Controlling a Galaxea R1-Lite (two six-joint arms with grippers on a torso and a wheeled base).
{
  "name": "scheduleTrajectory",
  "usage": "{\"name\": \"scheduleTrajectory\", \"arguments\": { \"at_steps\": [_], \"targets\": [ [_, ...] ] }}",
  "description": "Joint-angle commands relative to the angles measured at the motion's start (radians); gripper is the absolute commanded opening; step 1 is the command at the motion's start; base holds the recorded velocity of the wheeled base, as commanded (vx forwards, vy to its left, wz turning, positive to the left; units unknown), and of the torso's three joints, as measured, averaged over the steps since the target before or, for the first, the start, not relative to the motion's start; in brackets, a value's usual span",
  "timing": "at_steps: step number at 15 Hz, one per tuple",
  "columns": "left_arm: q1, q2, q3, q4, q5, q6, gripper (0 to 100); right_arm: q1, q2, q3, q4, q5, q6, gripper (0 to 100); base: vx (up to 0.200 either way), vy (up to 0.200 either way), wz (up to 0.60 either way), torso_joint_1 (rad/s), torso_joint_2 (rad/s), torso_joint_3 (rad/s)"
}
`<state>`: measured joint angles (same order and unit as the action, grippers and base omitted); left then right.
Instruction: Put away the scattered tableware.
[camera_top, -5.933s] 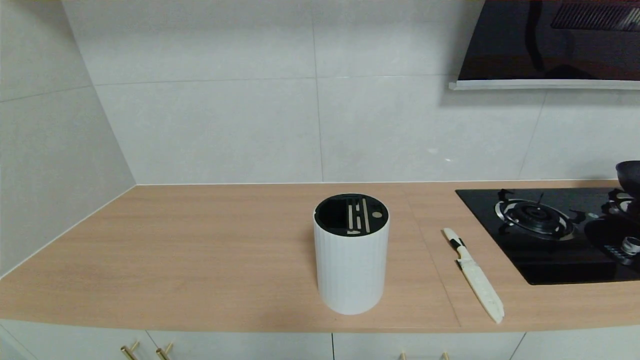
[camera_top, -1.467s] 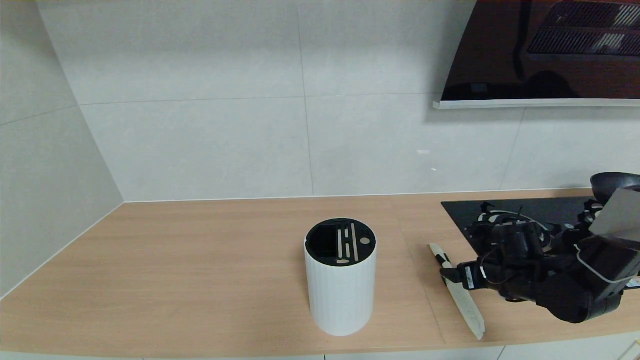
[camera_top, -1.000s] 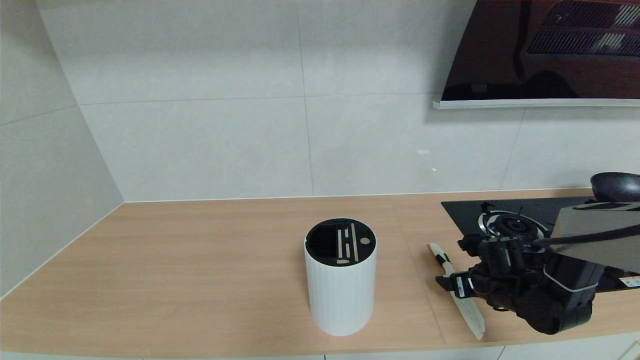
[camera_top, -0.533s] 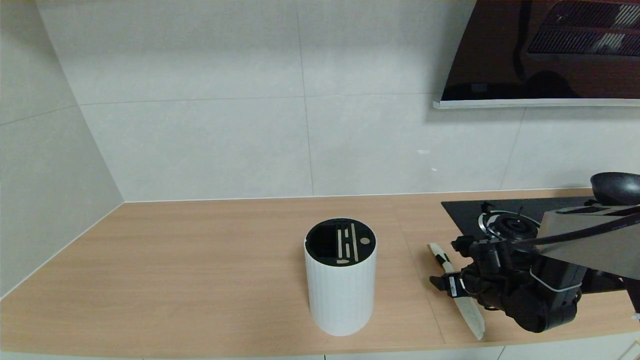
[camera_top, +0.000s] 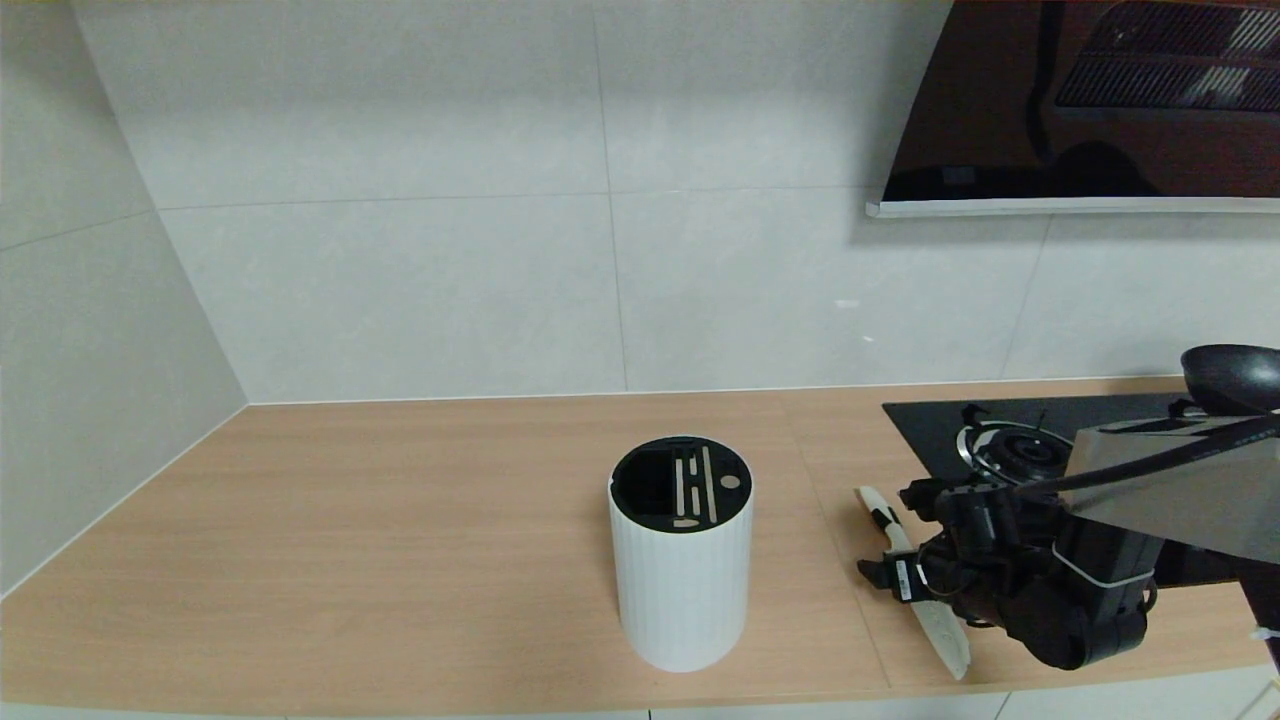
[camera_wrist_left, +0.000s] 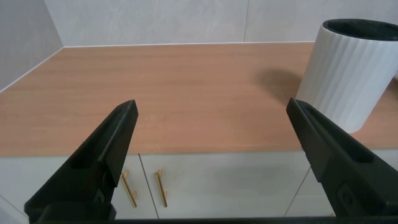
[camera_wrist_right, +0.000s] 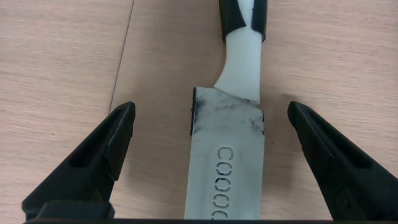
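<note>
The knife (camera_top: 948, 648) lies flat on the wooden counter (camera_top: 400, 520), right of the white ribbed knife holder (camera_top: 680, 570) and just left of the black hob (camera_top: 930, 425); its white handle with a black band points toward the tiled wall, and its pale blade runs to the counter's front edge.

The right gripper (camera_top: 893, 535) hangs low over the knife, about where handle meets blade; its two dark fingers (camera_top: 908, 492) are spread wide and nothing is held between them. In the right wrist view the knife (camera_wrist_right: 227, 155) runs up the middle of the gap, with the heel of the blade between the fingers of the right gripper (camera_wrist_right: 210, 112); bare wood shows on either side, so each finger (camera_wrist_right: 115, 146) stands apart from the blade. Whether the fingertips touch the counter cannot be told.

The knife holder stands upright near the middle of the counter, well apart from the knife; its black top has several narrow slots and one wider opening, and no tool stands in it.

The left gripper (camera_wrist_left: 210, 112) hangs in front of the counter's edge, above the white cabinet fronts with their brass handles (camera_wrist_left: 160, 188); its fingers are spread wide and hold nothing; the knife holder (camera_wrist_left: 348, 74) stands beyond it on the counter, off to one side.

A dark range hood (camera_top: 1080, 100) hangs on the wall above the hob.
</note>
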<state>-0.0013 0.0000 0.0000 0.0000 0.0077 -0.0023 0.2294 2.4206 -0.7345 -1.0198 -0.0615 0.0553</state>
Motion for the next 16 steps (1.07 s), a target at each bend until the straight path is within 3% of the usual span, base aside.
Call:
{"name": "scheduleTrajectory", "arguments": {
  "at_steps": [1, 2, 12, 16],
  "targets": [
    [0.000, 0.000, 0.000, 0.000, 0.002, -0.001, 100, -0.001, 0.005, 0.000, 0.000, 0.000, 0.000, 100, 0.000, 0.000, 0.00, 0.000, 0.00, 0.000],
    [0.000, 0.000, 0.000, 0.000, 0.002, -0.001, 100, -0.001, 0.005, 0.000, 0.000, 0.000, 0.000, 0, 0.000, 0.000, 0.00, 0.000, 0.00, 0.000],
    [0.000, 0.000, 0.000, 0.000, 0.002, -0.001, 100, -0.001, 0.002, 0.004, -0.002, -0.001, 0.003, 0, 0.000, 0.000, 0.00, 0.000, 0.00, 0.000],
    [0.000, 0.000, 0.000, 0.000, 0.000, 0.004, 100, 0.007, -0.146, 0.099, -0.092, 0.002, -0.005, 0, 0.000, 0.000, 0.00, 0.000, 0.00, 0.000]
  ]
}}
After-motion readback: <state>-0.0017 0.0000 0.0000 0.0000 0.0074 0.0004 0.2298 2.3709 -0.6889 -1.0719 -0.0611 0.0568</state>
